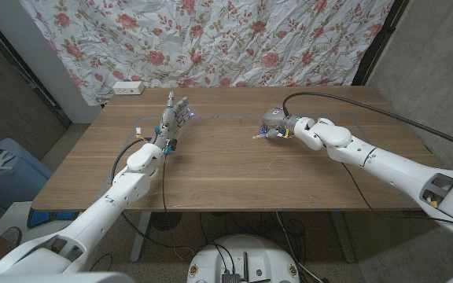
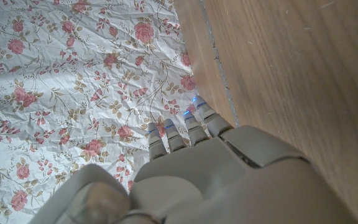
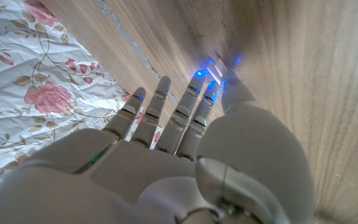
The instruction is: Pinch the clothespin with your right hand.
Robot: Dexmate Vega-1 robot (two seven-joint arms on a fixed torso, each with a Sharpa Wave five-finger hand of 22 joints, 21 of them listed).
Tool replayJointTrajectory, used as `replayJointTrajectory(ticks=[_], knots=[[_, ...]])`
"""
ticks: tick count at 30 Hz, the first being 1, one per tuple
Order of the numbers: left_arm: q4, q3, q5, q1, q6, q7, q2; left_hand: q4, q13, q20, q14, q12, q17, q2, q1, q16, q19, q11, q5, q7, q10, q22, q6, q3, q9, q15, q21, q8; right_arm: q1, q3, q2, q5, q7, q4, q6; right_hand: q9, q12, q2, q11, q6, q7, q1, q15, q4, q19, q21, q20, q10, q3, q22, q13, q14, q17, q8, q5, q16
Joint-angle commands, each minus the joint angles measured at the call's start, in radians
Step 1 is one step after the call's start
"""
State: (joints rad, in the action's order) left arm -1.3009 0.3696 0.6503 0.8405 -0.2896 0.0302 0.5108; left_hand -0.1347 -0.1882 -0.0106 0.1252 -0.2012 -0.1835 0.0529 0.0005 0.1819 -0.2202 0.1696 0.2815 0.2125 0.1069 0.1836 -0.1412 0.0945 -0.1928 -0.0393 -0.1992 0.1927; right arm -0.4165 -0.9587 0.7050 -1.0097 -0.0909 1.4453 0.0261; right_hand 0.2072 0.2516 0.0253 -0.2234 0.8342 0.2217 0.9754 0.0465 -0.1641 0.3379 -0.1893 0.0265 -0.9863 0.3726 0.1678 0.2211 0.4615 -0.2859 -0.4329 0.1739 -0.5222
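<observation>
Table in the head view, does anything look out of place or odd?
Nothing stands out. The right hand is at the clothespin on the wooden table; the left hand waits apart, holding nothing.

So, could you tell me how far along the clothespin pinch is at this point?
Done: the right hand has reached the clothespin on the table. In hand: its fingertips sit at the pin, but a firm pinch can't be confirmed. Left: closing and holding the pinch. The left hand stands apart, holding nothing.
</observation>
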Motion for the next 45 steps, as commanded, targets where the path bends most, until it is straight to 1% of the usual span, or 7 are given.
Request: replayJointTrajectory(ticks=[1,5,9,28,34,45], knots=[[0.0,0.0,0.0,0.0,0.0,0.0,0.0,-0.006,-0.002,0.0,0.009,-0.005,-0.004,0.008,0.003,0.008,-0.006,0.005,0.008,0.009,0.001,0.002,-0.001,-0.001,-0.005,-0.007,-0.007,0.006,-0.002,-0.004,0.006,0.007,-0.006,-0.003,0.006,0.004,0.004,0.01,0.001,0.012,0.0,0.013,0.15,-0.003,0.011,-0.005,0.001,-0.014,-0.005,0.002,0.004,0.014,-0.005,-0.007,0.0,-0.011],[0.0,0.0,0.0,0.0,0.0,0.0,0.0,-0.006,-0.002,0.0,0.009,-0.006,-0.004,0.008,0.003,0.008,-0.006,0.009,0.008,0.009,0.002,0.002,-0.001,-0.001,-0.005,-0.007,-0.007,0.006,0.002,-0.006,0.004,0.007,-0.021,-0.002,0.007,0.004,0.008,0.014,0.001,0.015,0.001,0.024,0.152,-0.005,0.011,-0.004,-0.001,-0.025,-0.006,0.002,0.009,0.018,-0.009,-0.007,0.001,-0.017],[-0.001,0.0,0.0,0.0,0.0,0.0,0.0,-0.006,-0.002,0.0,0.009,-0.006,-0.004,0.008,0.003,0.008,-0.006,0.006,0.008,0.009,0.002,0.002,-0.001,-0.001,-0.005,-0.007,-0.007,0.006,0.006,-0.006,0.003,0.008,-0.03,0.001,0.009,0.003,0.011,0.016,0.001,0.014,0.001,0.032,0.153,-0.005,0.01,-0.004,-0.003,-0.032,-0.009,0.002,0.013,0.019,-0.012,-0.005,0.001,-0.022],[0.0,0.0,0.0,0.0,0.0,0.0,0.0,-0.006,-0.002,0.001,0.009,-0.007,-0.004,0.008,0.003,0.008,-0.006,0.007,0.008,0.009,0.004,0.003,0.0,-0.001,-0.005,-0.006,-0.007,0.006,-0.015,0.014,0.014,0.019,0.006,0.022,0.008,0.004,0.031,0.035,0.001,0.037,0.0,0.052,0.152,0.001,0.017,-0.005,-0.01,-0.073,-0.025,0.002,0.036,0.029,-0.027,-0.008,0.003,-0.046],[0.0,0.0,0.0,0.0,0.0,0.0,0.0,-0.006,-0.002,0.0,0.009,-0.006,-0.004,0.008,0.003,0.008,-0.006,0.007,0.008,0.009,0.003,0.003,0.0,-0.001,-0.005,-0.007,-0.007,0.006,-0.022,0.022,0.02,0.02,0.011,0.035,0.004,0.002,0.033,0.04,0.001,0.038,0.0,0.053,0.152,0.003,0.018,-0.006,-0.012,-0.077,-0.025,0.003,0.038,0.032,-0.027,-0.006,0.003,-0.048],[0.0,0.0,0.0,0.0,0.0,0.0,0.0,-0.006,-0.002,0.001,0.009,-0.005,-0.004,0.008,0.003,0.008,-0.007,0.006,0.008,0.009,0.001,0.002,0.0,-0.001,-0.005,-0.006,-0.007,0.006,-0.04,0.053,0.032,0.041,0.023,0.064,-0.012,-0.002,0.036,0.046,0.001,0.04,-0.001,0.053,0.152,0.005,0.023,-0.007,-0.015,-0.081,-0.026,0.003,0.043,0.034,-0.026,-0.003,0.004,-0.047]])
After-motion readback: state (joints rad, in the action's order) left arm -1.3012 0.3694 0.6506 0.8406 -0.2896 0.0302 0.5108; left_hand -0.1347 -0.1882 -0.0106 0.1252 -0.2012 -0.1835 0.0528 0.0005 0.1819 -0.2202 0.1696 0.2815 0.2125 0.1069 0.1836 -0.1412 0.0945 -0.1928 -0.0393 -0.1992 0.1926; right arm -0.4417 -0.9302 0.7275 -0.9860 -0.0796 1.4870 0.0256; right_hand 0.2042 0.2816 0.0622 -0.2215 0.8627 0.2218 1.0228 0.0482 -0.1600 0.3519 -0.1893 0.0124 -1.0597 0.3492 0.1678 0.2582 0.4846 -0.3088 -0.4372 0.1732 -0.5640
